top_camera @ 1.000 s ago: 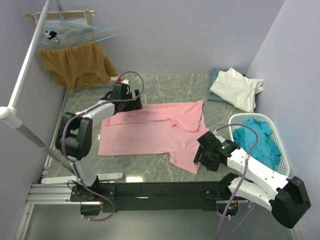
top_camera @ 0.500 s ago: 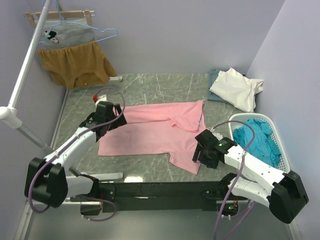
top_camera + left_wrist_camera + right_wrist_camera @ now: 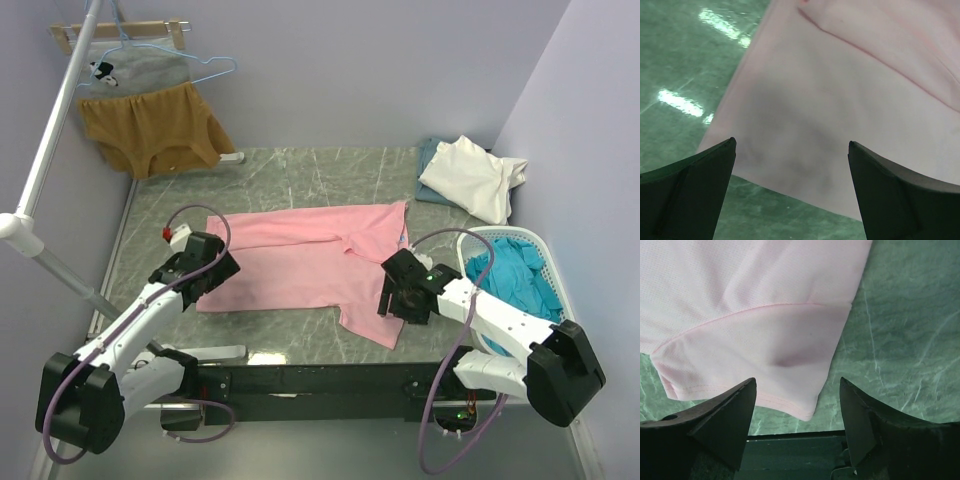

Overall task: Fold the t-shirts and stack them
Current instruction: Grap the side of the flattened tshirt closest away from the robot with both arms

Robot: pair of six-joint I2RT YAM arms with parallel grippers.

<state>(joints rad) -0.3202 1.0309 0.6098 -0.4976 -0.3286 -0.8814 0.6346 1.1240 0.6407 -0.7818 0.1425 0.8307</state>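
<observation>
From above, the pink t-shirt (image 3: 290,265) lies spread flat mid-table (image 3: 300,170), with the left gripper (image 3: 205,270) at its left edge and the right gripper (image 3: 393,297) at its near right sleeve. Teal t-shirts (image 3: 510,275) fill the basket (image 3: 495,232), and a cream-white t-shirt (image 3: 470,178) sits in the far right corner. Left wrist: jaws spread wide over the shirt's corner, holding nothing. Right wrist: jaws well apart, straddling the sleeve hem (image 3: 790,405), nothing pinched.

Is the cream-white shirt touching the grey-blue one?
Touching. The top view shows the cream-white shirt lying directly on the grey-blue shirt, covering most of it.
</observation>
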